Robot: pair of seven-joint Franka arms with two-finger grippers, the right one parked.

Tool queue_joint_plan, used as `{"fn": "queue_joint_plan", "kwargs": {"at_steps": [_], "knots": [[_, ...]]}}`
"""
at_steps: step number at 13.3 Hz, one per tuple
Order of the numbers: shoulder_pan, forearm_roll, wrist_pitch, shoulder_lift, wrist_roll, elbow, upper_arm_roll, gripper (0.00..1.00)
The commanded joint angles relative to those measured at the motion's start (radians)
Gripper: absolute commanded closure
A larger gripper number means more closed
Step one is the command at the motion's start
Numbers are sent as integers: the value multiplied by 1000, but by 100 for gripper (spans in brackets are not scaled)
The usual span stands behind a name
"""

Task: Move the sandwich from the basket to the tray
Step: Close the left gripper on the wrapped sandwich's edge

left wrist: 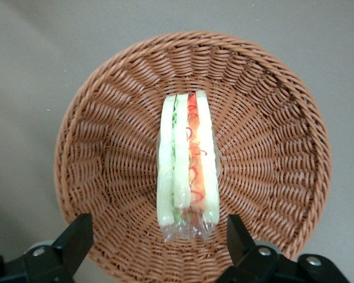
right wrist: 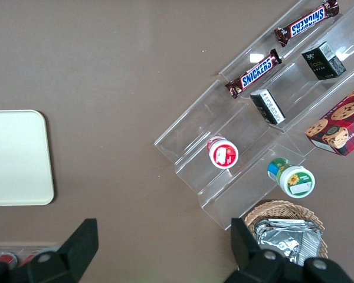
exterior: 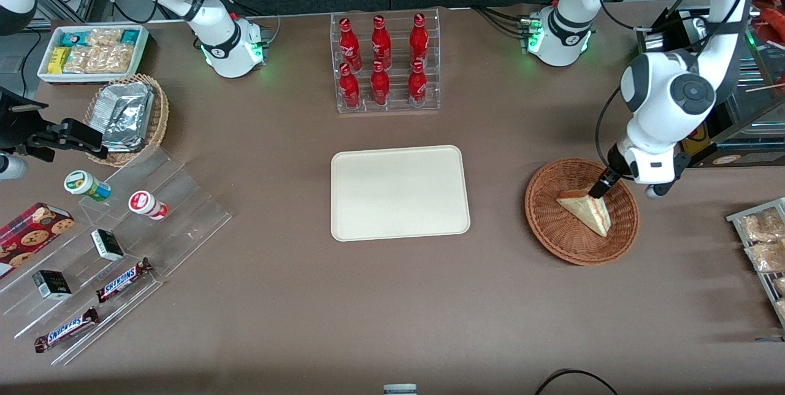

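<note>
White bread with green, pale and red filling layers makes up the sandwich (left wrist: 186, 162), a wedge in clear wrap lying in the middle of the reddish-brown wicker basket (left wrist: 106, 153). The cream tray (exterior: 400, 192) sits bare toward the parked arm's end from the basket. From the front, the black fingers of the gripper (exterior: 600, 187) show below the arm. In the wrist view its fingers (left wrist: 76, 239) are spread wide, holding nothing, either side of the wedge's near end without touching it.
</note>
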Motion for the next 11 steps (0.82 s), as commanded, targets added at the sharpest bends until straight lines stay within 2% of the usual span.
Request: {"fn": "queue_joint_plan", "kwargs": {"at_steps": [1,8,9,10,11], "knots": [[-7,2,54,36,-28,-8,-3,0],[-19,2,155,106,-28,-16,-6,1],[-19,2,157,113,-28,-13,-6,18],[-19,2,157,116,-30,-11,-6,49],[-19,2,157,116,-39,-11,-6,84]]}}
